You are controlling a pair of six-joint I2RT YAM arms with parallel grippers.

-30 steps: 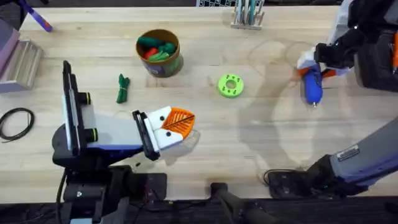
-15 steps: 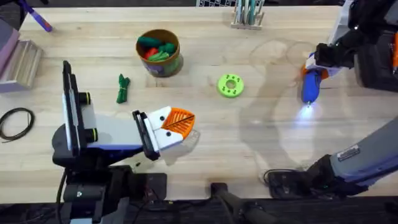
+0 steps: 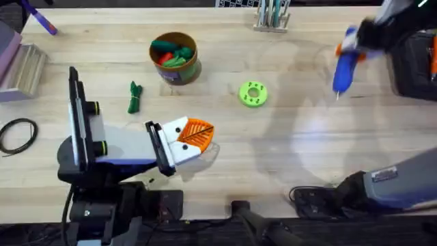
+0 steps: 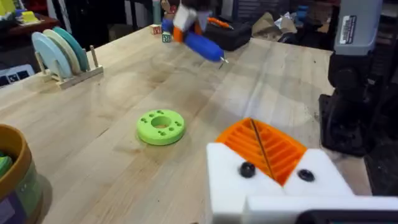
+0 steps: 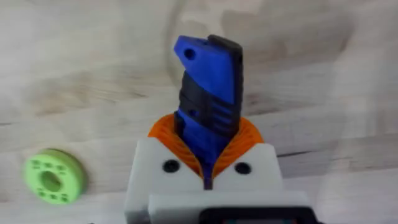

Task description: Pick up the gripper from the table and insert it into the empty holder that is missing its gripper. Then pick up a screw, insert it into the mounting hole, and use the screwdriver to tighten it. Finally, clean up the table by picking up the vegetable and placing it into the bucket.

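My right gripper (image 3: 355, 42) (image 5: 207, 134) is shut on the blue screwdriver (image 3: 341, 68) (image 5: 208, 74) (image 4: 202, 43), held tilted above the table's far right with its silver tip pointing down. My left gripper (image 3: 207, 130) (image 4: 252, 122) rests shut near the front middle. Its two white holders (image 4: 273, 186) each carry an orange ribbed finger and a dark screw head. The dark-green vegetable (image 3: 134, 97) lies on the table to the left of the bucket (image 3: 175, 57), which holds toy vegetables. No loose gripper or loose screw is in view.
A lime-green disc with holes (image 3: 253, 93) (image 4: 160, 126) (image 5: 53, 177) lies mid-table. A dish rack (image 3: 272, 16) (image 4: 62, 53) stands at the back edge. A black cable loop (image 3: 17, 134) lies at the left, and a black case (image 3: 416, 65) sits at the right edge.
The right gripper has lifted the screwdriver up and toward the far edge; the light at its tip half a second ago is still on. The left arm has not moved.
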